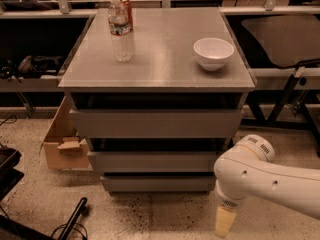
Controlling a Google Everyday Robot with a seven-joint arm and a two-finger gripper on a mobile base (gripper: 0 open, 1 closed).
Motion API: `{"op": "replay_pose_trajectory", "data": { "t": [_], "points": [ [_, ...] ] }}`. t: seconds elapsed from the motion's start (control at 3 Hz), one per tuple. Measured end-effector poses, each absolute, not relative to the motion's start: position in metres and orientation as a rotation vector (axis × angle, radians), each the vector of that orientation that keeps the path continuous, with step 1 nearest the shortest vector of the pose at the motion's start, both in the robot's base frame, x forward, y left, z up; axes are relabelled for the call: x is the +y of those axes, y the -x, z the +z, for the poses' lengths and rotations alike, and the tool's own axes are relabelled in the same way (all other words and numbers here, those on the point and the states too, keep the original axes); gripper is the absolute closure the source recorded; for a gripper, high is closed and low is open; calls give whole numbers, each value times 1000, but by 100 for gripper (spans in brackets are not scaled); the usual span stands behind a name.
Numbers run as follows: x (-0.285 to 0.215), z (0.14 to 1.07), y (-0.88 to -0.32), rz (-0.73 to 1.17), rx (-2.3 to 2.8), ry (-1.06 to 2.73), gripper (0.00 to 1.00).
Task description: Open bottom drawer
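The grey cabinet (155, 76) has three handleless drawer fronts stacked one over another. The bottom drawer (157, 183) is the narrowest and shortest, just above the speckled floor, and its front looks pushed in. My white arm (260, 176) comes in from the right edge, low, in front of the cabinet's lower right corner. My gripper (225, 223) hangs from it as a cream-coloured tip pointing down at the floor, to the right of and slightly below the bottom drawer, apart from it.
A water bottle (121, 31) with a can behind it and a white bowl (213, 53) stand on the cabinet top. A cardboard box (62, 144) sits at the cabinet's left. Black cables and a bar (70, 221) lie on the floor at left. Metal frame legs (287, 91) stand at right.
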State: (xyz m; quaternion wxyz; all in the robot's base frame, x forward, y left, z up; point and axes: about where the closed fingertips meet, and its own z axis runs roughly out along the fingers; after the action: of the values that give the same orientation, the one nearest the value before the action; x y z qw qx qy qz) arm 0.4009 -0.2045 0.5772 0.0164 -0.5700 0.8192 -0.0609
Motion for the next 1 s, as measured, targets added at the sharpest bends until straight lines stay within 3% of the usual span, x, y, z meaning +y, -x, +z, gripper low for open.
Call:
{"op": "replay_pose_trajectory", "data": {
  "t": [1.0],
  "points": [
    [-196, 485, -405, -61, 2593, 1751, 0]
  ]
}}
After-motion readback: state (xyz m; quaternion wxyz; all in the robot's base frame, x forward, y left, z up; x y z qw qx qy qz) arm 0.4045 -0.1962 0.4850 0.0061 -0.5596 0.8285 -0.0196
